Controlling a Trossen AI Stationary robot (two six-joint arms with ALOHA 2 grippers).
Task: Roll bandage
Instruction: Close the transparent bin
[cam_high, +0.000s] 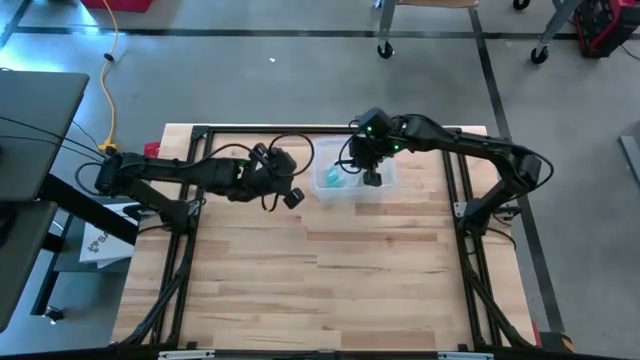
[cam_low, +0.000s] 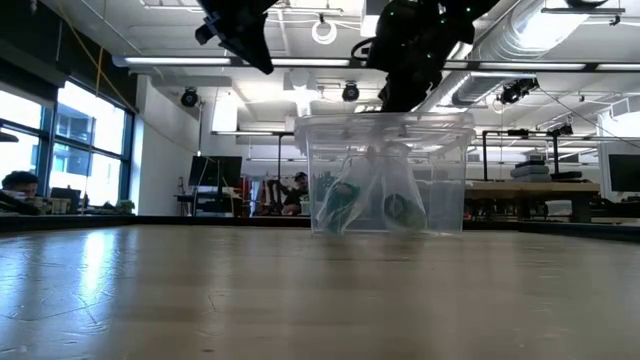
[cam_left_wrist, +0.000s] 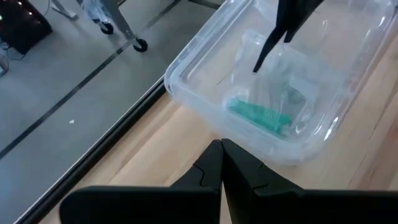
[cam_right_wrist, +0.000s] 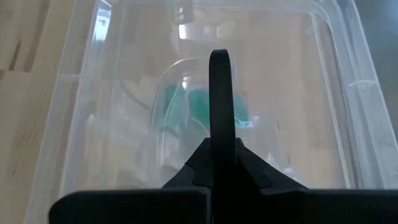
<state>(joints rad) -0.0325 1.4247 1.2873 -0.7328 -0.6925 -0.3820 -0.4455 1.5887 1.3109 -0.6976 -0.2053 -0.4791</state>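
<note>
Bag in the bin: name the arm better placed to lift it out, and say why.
Right. The right gripper hangs shut directly over the bin, its tip just above the bag with the green roll. The left gripper is shut too, but sits beside the bin, outside its rim.

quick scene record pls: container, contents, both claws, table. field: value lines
container: clear plastic bin, lid off, at the far middle of the table
contents: clear plastic bag with green bandage inside
right claw: shut, above the bin; low view shows the bag pulled up toward it, grip not clearly visible
left claw: shut, empty, raised beside the bin on the robot's left
table: wooden top, dark frame rails along the edges
</note>
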